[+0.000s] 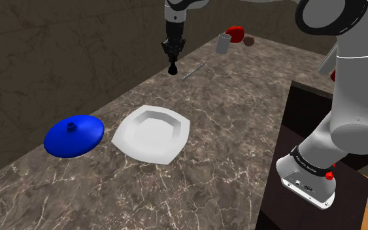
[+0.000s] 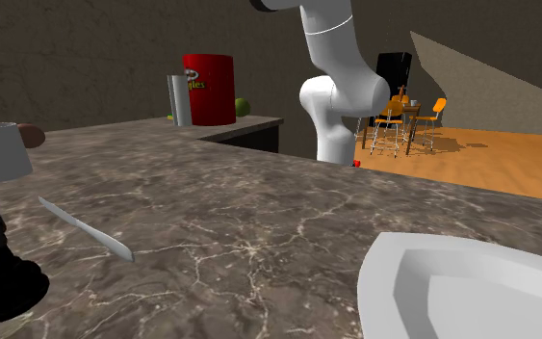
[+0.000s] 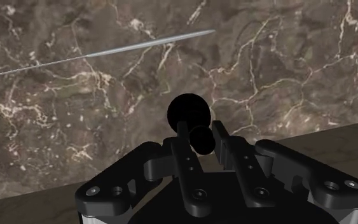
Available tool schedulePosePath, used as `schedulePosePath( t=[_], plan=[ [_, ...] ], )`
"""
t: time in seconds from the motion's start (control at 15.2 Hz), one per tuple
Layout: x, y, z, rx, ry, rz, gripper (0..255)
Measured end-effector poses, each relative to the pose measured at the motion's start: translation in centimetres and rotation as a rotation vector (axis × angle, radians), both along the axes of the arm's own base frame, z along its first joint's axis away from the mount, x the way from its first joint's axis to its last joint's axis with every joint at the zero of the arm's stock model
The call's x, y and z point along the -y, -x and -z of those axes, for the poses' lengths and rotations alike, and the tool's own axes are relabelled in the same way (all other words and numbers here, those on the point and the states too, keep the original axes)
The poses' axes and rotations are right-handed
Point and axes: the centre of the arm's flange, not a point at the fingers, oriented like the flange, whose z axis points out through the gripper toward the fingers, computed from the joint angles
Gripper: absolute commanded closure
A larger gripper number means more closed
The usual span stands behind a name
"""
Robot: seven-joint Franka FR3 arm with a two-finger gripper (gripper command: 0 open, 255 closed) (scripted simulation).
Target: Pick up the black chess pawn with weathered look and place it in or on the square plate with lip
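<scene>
Brown marble counter point(image 1: 228, 131), dark walls point(image 1: 58, 39), orange floor point(image 2: 490, 159) beyond, tool point(image 3: 201, 130) clasping black pawn point(image 3: 189, 113)

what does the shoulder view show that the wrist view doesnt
The shoulder view adds the white square plate, a blue knobbed lid, a grey cup and the white arm. The wrist view adds a close look at the fingers clasping the pawn's round top. Both show the pincer, the black pawn, the thin grey utensil and the marbled counter.
</scene>
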Motion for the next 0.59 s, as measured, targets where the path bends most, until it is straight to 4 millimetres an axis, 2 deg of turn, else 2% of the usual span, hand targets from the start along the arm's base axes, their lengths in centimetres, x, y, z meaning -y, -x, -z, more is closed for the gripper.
schedulePosePath(
  t=[0.59],
  plan=[
    [0.07,0.06,-0.15,-0.014,0.000,-0.006,255]
  ],
)
